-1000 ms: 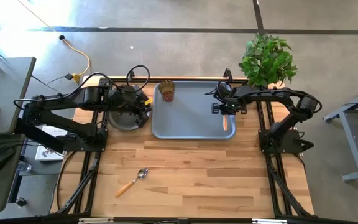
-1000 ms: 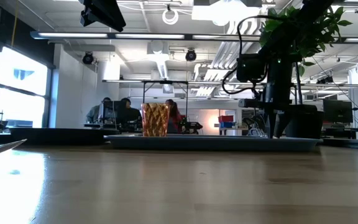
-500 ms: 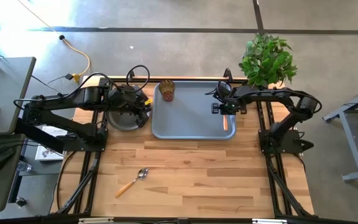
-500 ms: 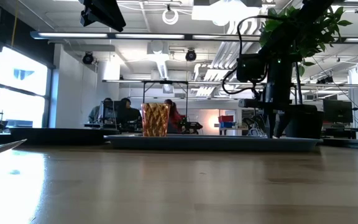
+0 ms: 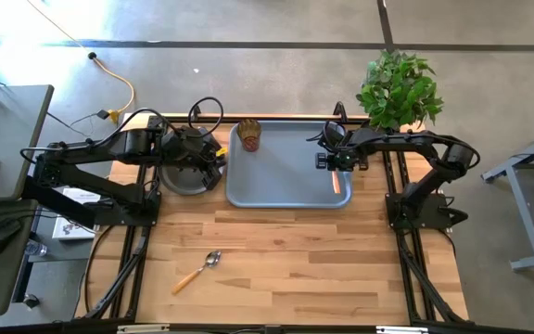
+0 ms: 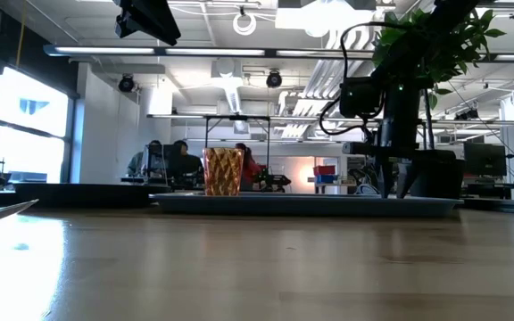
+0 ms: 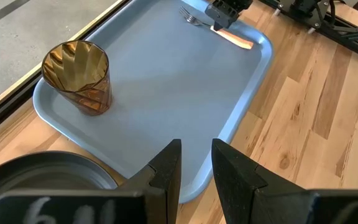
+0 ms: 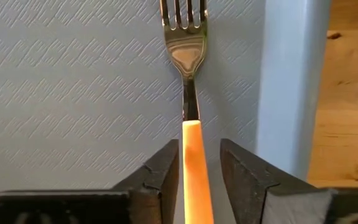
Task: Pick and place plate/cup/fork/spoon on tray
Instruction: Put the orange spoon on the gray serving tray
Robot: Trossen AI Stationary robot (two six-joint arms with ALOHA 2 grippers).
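The blue-grey tray (image 5: 281,176) lies at the table's far middle. The amber cup (image 5: 249,135) stands upright in its far left corner and also shows in the left wrist view (image 7: 78,76). The fork (image 8: 188,56) lies flat along the tray's right side, its tan handle (image 8: 195,165) between the fingers of my open right gripper (image 5: 332,163), with gaps on both sides. The dark plate (image 5: 184,178) rests on the table left of the tray. My left gripper (image 7: 196,155) hovers over the plate's right edge, slightly open and empty. The spoon (image 5: 199,270) lies on the near left table.
A potted plant (image 5: 399,88) stands off the table's far right corner, behind my right arm. Bare wood spreads over the table's near half around the spoon. The tray's middle (image 7: 166,93) is bare between the cup and the fork.
In the low view my right gripper's fingers have spread a little over the tray's right side, letting go of the fork, which lies still on the tray. My left gripper has kept still.
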